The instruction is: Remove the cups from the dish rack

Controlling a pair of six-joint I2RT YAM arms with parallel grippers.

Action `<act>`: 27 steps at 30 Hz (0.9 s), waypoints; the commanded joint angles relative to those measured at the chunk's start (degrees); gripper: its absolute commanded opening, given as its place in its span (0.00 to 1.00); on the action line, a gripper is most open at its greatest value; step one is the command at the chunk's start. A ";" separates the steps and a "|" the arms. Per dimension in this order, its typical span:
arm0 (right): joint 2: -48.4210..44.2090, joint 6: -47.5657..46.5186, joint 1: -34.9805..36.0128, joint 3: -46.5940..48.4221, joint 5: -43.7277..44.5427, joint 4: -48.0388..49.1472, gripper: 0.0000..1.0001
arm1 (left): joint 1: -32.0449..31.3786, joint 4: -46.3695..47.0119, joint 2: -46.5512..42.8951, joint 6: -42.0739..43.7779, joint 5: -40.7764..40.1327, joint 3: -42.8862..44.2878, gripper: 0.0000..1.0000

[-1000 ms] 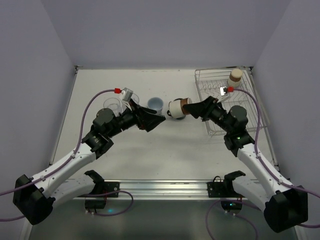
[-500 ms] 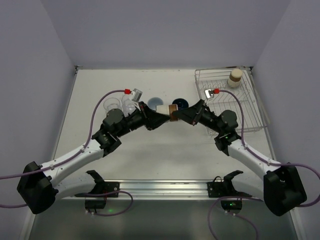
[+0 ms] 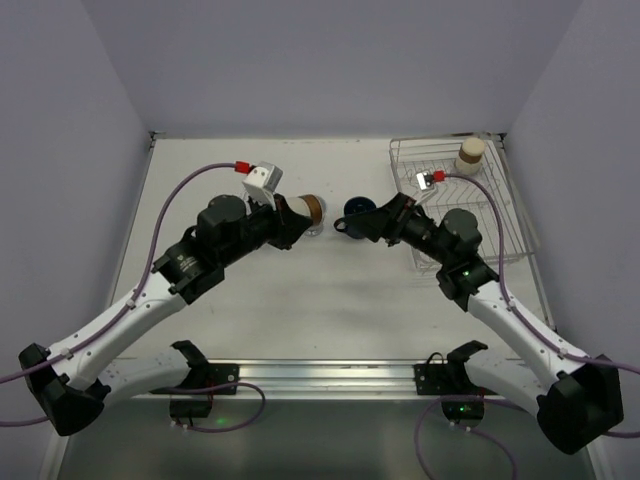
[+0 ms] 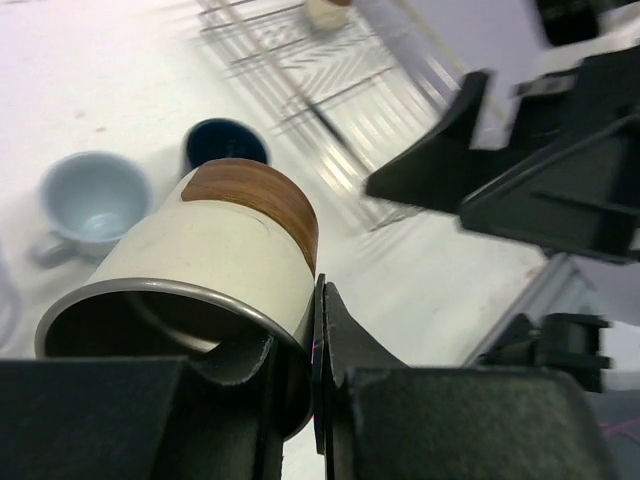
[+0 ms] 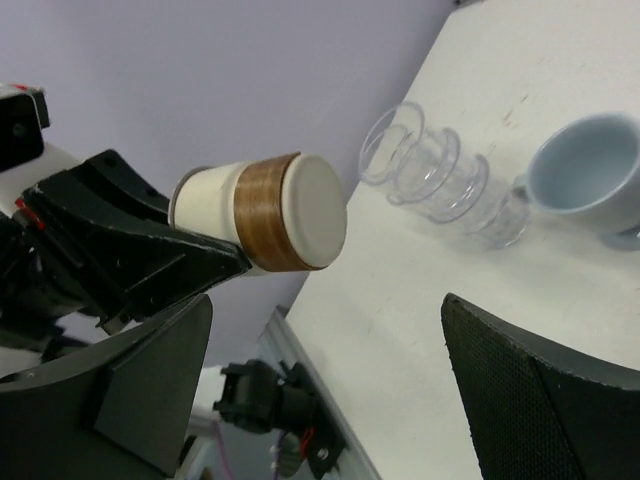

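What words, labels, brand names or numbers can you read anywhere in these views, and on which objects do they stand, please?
None: no readable text shows in any view.
The cream cup with the brown band, the pale blue cup, the dark blue mug, the clear tumblers, the dish rack and the second cream cup standing in it carry no visible print.

cream cups 2 | dark mug 1 | pale cup 1 | dish rack 1

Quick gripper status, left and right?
Left gripper: closed on the cream cup, gripping its rim.
Right gripper: open, holding nothing.
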 commanded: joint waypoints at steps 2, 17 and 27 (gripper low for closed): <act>-3.94 -15.29 0.04 8.53 13.77 -20.40 0.99 | -0.15 -28.51 4.86 11.10 -9.03 8.62 0.00; -6.32 -22.60 0.13 8.82 21.16 -25.86 0.99 | -7.44 -25.39 26.75 11.01 -12.61 4.67 0.03; -9.13 -25.50 -0.05 8.64 28.72 -27.97 0.99 | -7.97 -25.03 35.29 11.98 -15.87 4.76 0.21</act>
